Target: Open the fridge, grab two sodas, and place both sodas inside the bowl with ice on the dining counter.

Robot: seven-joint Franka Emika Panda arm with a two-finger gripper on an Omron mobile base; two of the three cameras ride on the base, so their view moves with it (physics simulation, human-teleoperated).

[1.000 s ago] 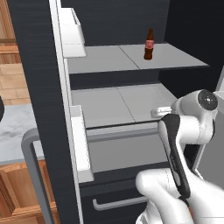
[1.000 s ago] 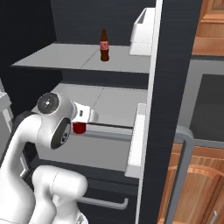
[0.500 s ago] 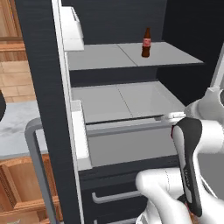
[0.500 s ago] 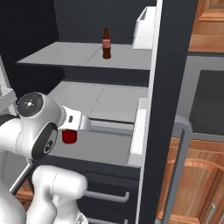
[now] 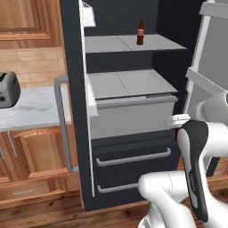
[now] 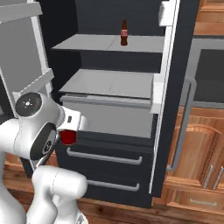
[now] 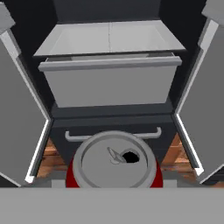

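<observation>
The dark fridge (image 5: 133,149) stands with both doors swung wide, its pale grey shelves and drawers showing. On its upper shelf stands a slim brown soda bottle (image 5: 140,32) (image 6: 124,33) with a red label. My gripper (image 6: 68,132) is shut on the other soda, a red can (image 6: 68,137) (image 7: 114,162), which it holds upright in front of the fridge at the height of the lower drawers. In the hand view the can's silver top with its pull tab sits right below the camera. The bowl, the ice and the dining counter are out of view.
The fridge's open doors (image 5: 73,89) (image 5: 209,67) flank me on both sides. A toaster (image 5: 8,87) sits on the marble wall counter (image 5: 35,107) to the left, above wooden cabinets. A black oven (image 6: 210,83) with wooden cabinets below it is to the right.
The whole picture has shifted: the base has backed away from the fridge, so it looks smaller. The arm has come back with the red can, which is now outside the shelves.
</observation>
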